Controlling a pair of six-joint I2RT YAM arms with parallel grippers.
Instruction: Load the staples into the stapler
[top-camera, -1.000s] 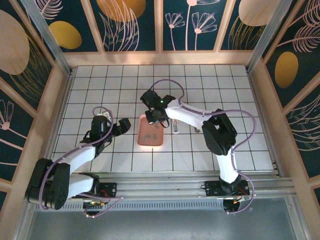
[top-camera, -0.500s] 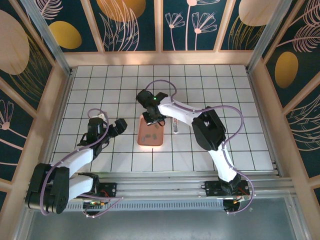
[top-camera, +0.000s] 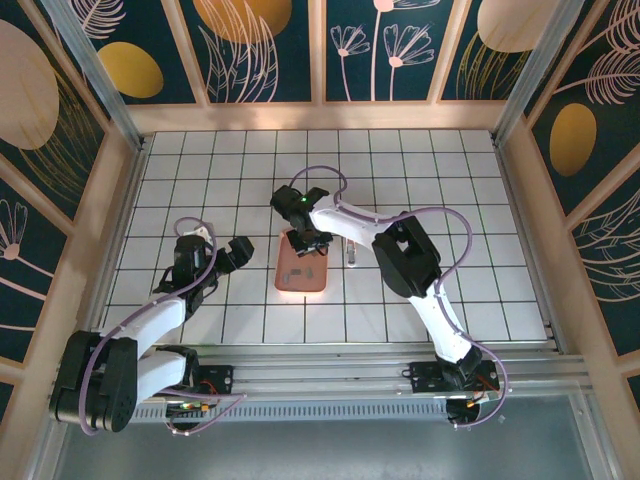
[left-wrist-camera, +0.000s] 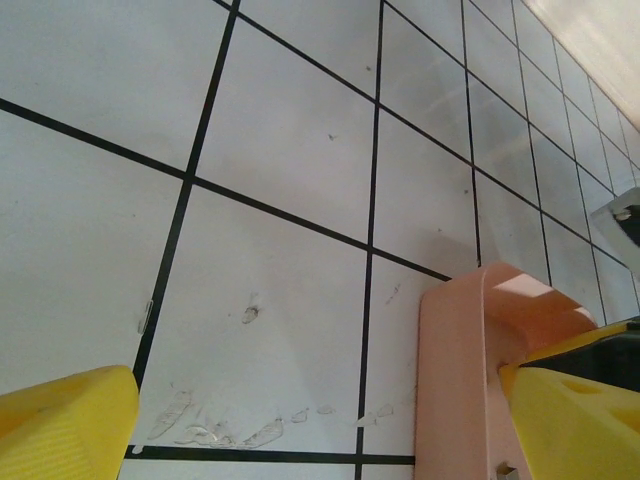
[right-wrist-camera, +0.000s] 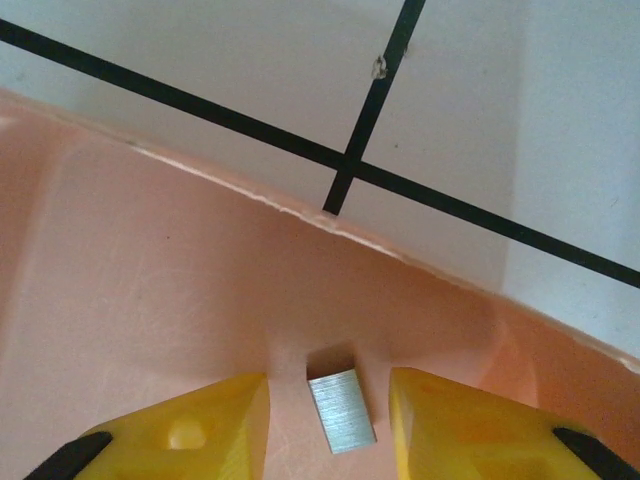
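Has the right end effector (top-camera: 312, 240) down in the 12 o'clock end of the pink tray (top-camera: 300, 282), mid-counter (top-camera: 450, 200). Brackets one grey staple strip (right-wrist-camera: 341, 410) between yellow fingers (right-wrist-camera: 200, 425), narrowly parted, with a sliver of gap at each side: released, not grasping. Places that strip on the tray floor, just short of the far wall. Shows the other staples (top-camera: 303, 270) from above as dark flecks mid-tray. Sets the left end effector (top-camera: 235, 252) at the tray's 9 o'clock, spread wide, released, gripping nothing, a tray corner (left-wrist-camera: 470, 350) just beside its right finger.
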